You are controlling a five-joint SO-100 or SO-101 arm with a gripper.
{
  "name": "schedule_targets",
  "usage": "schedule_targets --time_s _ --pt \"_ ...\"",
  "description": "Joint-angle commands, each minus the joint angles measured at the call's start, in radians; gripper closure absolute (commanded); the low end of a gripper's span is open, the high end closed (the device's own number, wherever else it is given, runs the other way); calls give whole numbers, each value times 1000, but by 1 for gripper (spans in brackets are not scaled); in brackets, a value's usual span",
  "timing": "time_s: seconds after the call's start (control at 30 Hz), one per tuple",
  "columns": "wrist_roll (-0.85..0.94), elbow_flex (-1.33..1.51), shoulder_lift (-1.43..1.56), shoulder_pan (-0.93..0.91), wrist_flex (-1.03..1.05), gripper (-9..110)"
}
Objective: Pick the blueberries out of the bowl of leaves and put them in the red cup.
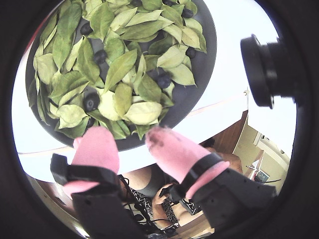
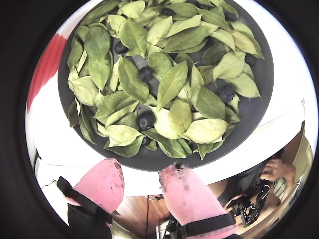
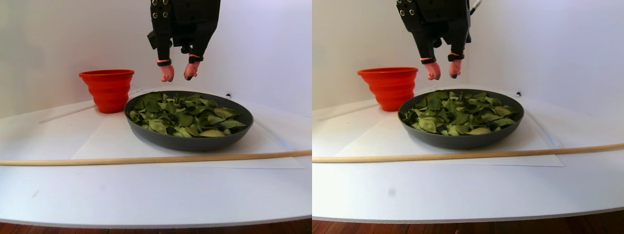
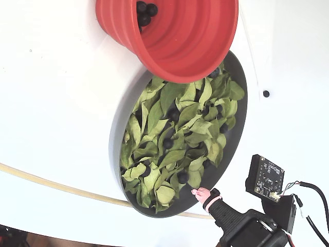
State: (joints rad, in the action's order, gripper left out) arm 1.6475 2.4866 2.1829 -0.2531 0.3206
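Hand (image 2: 142, 181) empty, pink fingertips parted, hovering above near rim of bowl (image 2: 149, 162); nearest exposed blueberry (image 2: 146, 120) just ahead of fingertips among leaves (image 2: 172, 82); red cup (image 3: 107, 87) beyond bowl, some berries already inside.

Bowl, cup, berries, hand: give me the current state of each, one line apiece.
hand: open, empty, raised above the bowl's near rim.
bowl: upright on the white surface, full of leaves.
leaves: heaped loosely, partly covering the berries.
blueberries: several lie among the leaves; a few already sit in the cup.
red cup: upright beside the bowl, mouth open, a few berries at the bottom.
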Motion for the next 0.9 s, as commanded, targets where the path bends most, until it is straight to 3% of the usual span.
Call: schedule_targets --time_s 0.0,0.87 --pt "9 -54 -3 -23 -43 87" --pt "38 -141 -344 6 -316 87"
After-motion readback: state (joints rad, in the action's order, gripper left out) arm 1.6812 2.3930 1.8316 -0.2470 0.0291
